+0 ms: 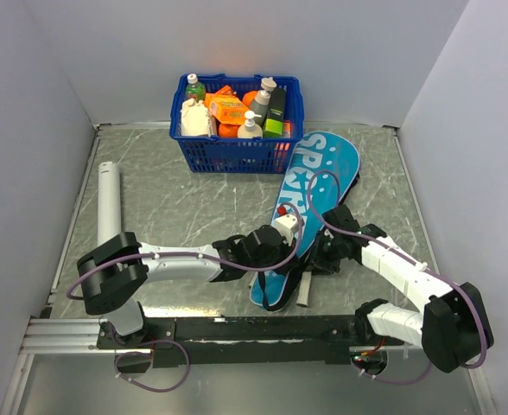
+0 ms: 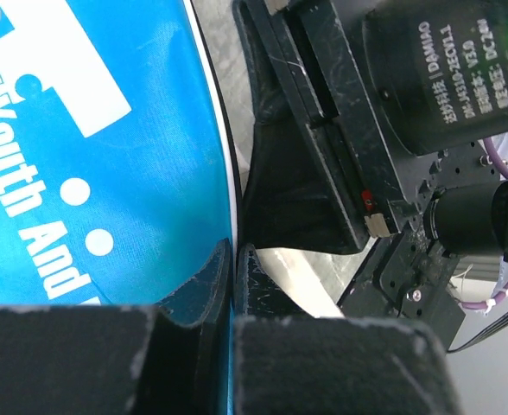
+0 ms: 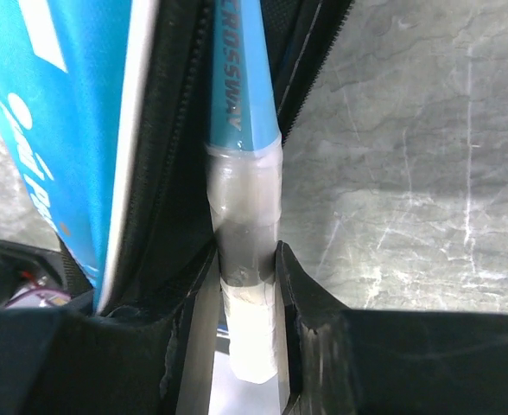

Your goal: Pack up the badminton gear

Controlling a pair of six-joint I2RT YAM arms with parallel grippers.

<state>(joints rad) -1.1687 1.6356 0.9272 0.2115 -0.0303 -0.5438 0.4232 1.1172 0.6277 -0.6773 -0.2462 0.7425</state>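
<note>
In teal case (image 1: 323,169): racket (image 3: 241,86), R gripper (image 3: 247,268) pinching its handle; L gripper (image 2: 233,261) pinching case edge.

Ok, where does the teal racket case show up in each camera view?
Top external: the teal case lies diagonally right of centre, below the blue basket.
Left wrist: it fills the left half, its edge pinched by the left gripper.
Right wrist: a blue strip down the left side, beside the racket handle held by the right gripper.
Shared landmark: the case's white lettering.
</note>
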